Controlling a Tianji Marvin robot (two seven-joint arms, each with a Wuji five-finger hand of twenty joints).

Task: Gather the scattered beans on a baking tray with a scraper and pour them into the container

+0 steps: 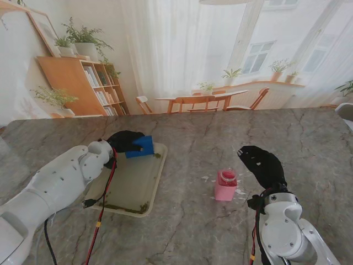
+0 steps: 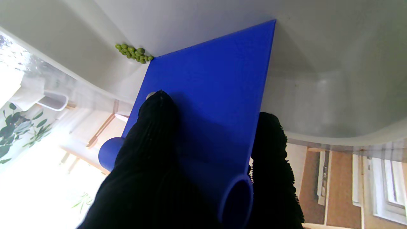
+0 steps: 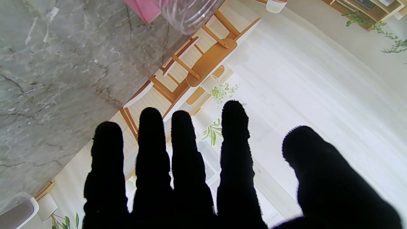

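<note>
Firmly around the blue scraper (image 1: 141, 146): left hand (image 1: 124, 141).

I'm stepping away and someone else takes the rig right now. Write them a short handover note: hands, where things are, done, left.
Left hand: shut on the blue scraper, blade down at the far end of the baking tray.
Right hand: open, holding nothing, just right of the pink container, which stands on the table right of the tray.
Done: some beans bunched at the scraper's corner by the tray wall; more line the tray's near edge.
Left: finish gathering, then pour into the container.
</note>
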